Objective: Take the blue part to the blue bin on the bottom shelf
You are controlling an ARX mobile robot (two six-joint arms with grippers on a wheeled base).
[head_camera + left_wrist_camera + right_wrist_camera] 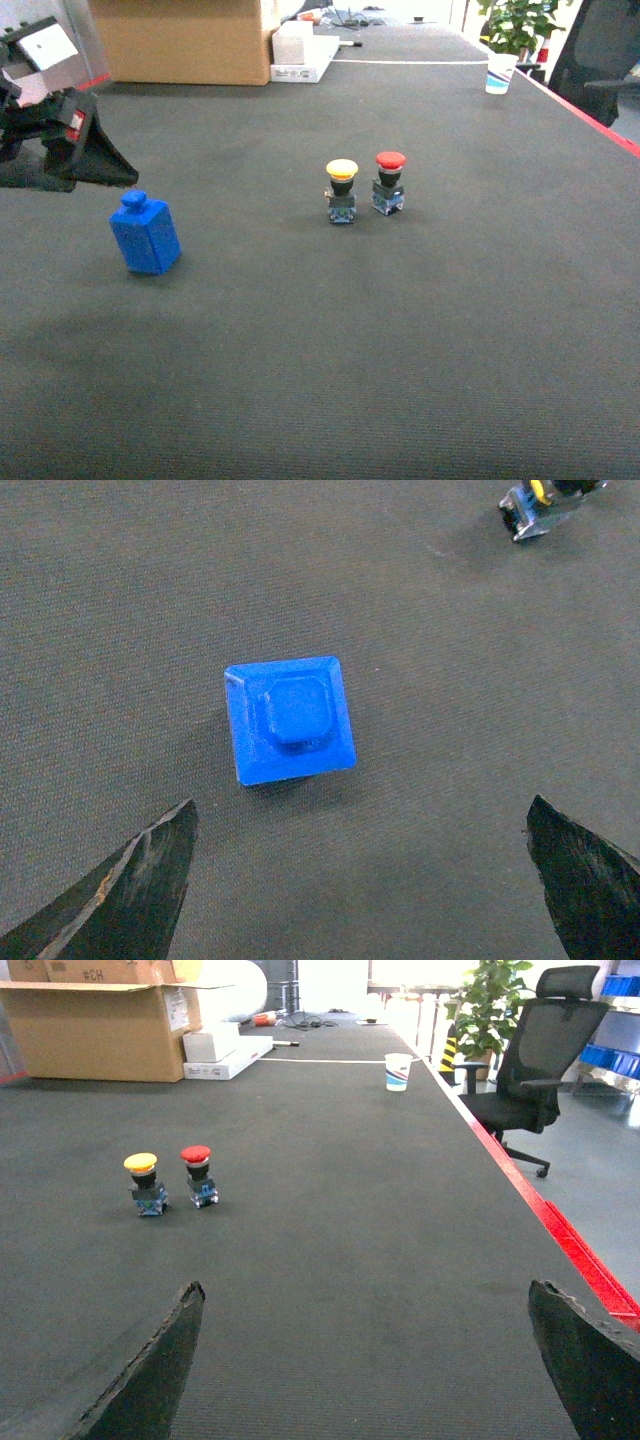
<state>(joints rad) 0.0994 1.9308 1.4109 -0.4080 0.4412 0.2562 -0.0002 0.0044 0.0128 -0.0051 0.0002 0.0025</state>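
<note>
Blue part (290,720) upright on dark mat (400,330) — untouched.
Square-based block, bevelled shoulders, small raised knob; left gripper (360,880) above, fingers spread wide.

Dark table (420,330), blue part (146,234), yellow button (341,190), red button (389,182), cup (501,72)

The left gripper (90,160) is black, built from angular plates that narrow to a wedge-shaped point. Its body carries a pale grey, almost white panel on top and a small red patch with a light mark on the side (too blurred to read). From the left wrist camera, its two fingers (130,885) are dark tapering blades with scuffed, pale-worn edges. The right gripper (365,1370) shows the same pair of dark pointed fingers (150,1375), their surface matt and slightly rough.
</note>
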